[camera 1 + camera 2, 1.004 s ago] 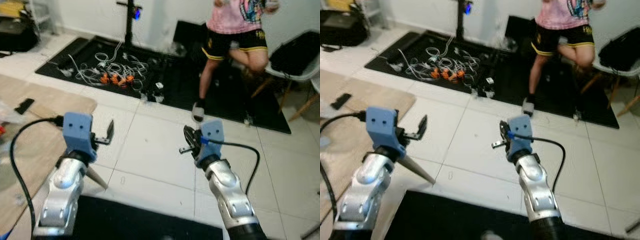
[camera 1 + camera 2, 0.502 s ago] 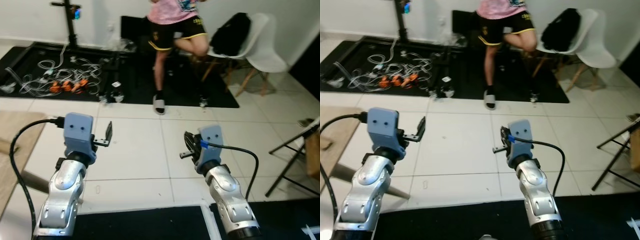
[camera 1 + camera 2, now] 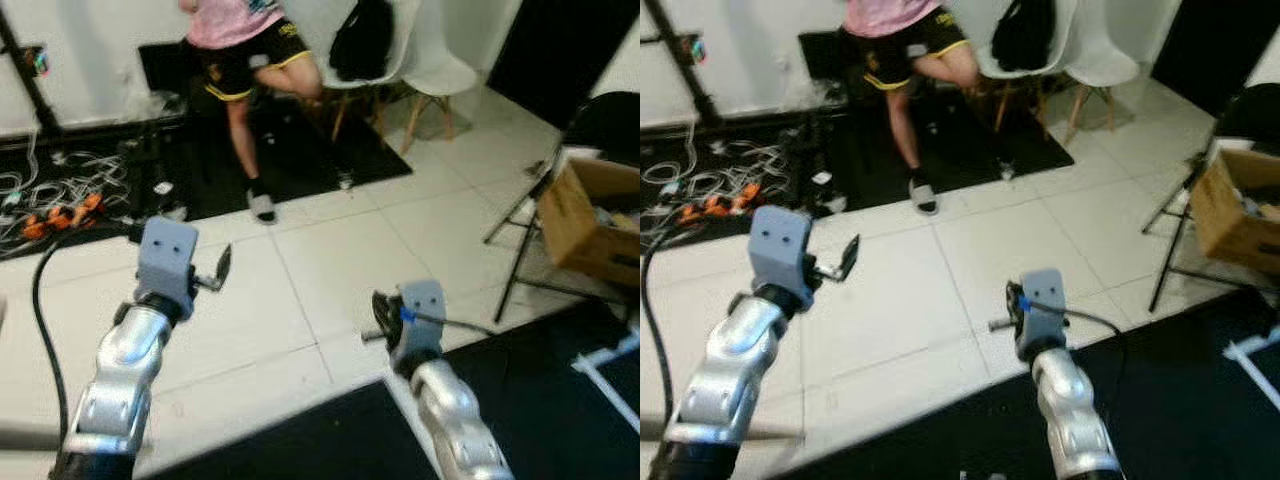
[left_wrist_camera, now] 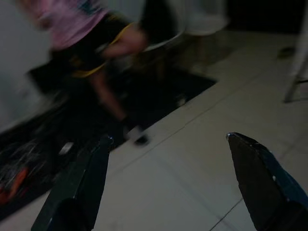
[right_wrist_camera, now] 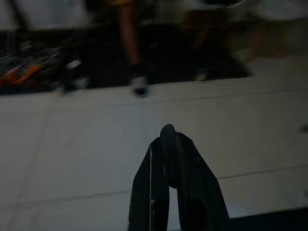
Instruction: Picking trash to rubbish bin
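Observation:
My left gripper [image 3: 216, 271] is held up over the white tiled floor [image 3: 330, 260]. It is open, its two black fingers [image 4: 86, 178] standing wide apart with nothing between them. My right gripper [image 3: 379, 316] hovers lower, near the edge of a black mat [image 3: 300, 440]. It is shut, its fingertips [image 5: 167, 132] closed on a small dark object. Both point across the floor toward a person [image 3: 245, 50] standing on one leg at the back.
A brown cardboard box [image 3: 590, 215] with things in it stands at the right, beside black folding legs [image 3: 520, 230]. White chairs [image 3: 430, 60], one with a black bag [image 3: 365, 35], stand at the back. Tangled cables [image 3: 60, 195] lie on a black mat at the left.
The camera has swung to the right: cables and person slid left, and the chairs and cardboard box came into view. The right gripper has come down lower.

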`<state>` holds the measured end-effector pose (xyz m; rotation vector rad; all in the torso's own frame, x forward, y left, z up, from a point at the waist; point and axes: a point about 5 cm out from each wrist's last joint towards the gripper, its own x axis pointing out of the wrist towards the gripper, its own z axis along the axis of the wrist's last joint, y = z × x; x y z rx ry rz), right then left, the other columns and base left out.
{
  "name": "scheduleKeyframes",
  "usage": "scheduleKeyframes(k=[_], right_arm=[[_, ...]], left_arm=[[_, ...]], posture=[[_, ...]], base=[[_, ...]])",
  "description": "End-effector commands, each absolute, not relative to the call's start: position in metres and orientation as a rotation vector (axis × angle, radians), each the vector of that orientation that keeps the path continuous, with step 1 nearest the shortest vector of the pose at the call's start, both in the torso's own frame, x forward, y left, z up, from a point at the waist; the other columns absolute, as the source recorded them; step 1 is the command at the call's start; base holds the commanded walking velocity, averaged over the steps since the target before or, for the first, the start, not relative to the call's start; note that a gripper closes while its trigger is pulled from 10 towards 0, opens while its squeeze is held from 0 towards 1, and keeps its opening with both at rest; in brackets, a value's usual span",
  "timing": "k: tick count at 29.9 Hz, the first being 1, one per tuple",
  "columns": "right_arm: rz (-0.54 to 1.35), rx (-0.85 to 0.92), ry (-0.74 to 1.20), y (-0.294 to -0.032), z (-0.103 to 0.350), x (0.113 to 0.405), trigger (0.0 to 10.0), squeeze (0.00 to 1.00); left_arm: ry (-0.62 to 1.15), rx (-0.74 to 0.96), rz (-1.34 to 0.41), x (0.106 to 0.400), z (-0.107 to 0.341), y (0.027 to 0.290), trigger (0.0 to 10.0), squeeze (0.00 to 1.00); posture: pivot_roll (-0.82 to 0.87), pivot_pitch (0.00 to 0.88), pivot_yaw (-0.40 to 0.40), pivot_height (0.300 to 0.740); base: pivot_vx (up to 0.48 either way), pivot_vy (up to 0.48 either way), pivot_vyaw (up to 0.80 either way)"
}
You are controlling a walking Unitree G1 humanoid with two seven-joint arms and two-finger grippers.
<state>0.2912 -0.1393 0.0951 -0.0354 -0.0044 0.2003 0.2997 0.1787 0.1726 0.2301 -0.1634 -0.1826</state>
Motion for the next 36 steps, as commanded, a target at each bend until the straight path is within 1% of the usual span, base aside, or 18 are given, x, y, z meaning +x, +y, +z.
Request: scheduleKeyframes(k=[1,5,10,16,18,36], right_arm=[[0.186,-0.022,0.009,-0.140,0.090,0.288,10.0,0.00],[0.163,-0.021,0.011,-0.144,0.088,0.286,10.0,0.00],[0.154,-0.021,0.006,-0.145,0.088,0.286,10.0,0.00],[0.150,-0.021,0.000,-0.145,0.090,0.288,10.0,0.00],[0.143,-0.018,0.002,-0.146,0.090,0.289,10.0,0.00],[0.145,-0.010,0.020,-0.149,0.089,0.294,10.0,0.00]], left_arm=[[-0.133,0.256,-0.184,0.299,0.166,0.182,10.0,0.00],[-0.133,0.257,-0.215,0.300,0.165,0.175,10.0,0.00],[-0.132,0.246,-0.218,0.302,0.166,0.176,10.0,0.00],[-0.129,0.167,-0.172,0.304,0.166,0.181,10.0,0.00],[-0.125,0.089,-0.127,0.302,0.164,0.186,10.0,0.00],[-0.104,0.034,-0.095,0.294,0.153,0.186,10.0,0.00]], posture=[[0.00,0.117,0.059,0.740],[0.01,0.130,0.070,0.740],[0.01,0.136,0.081,0.740],[0.00,0.137,0.066,0.740],[0.01,0.139,0.048,0.740],[0.00,0.149,0.028,0.740]], base=[[0.000,0.000,-0.80],[0.000,0.000,-0.80],[0.000,0.000,-0.80],[0.000,0.000,-0.80],[0.000,0.000,-0.80],[0.000,0.000,-0.80]])
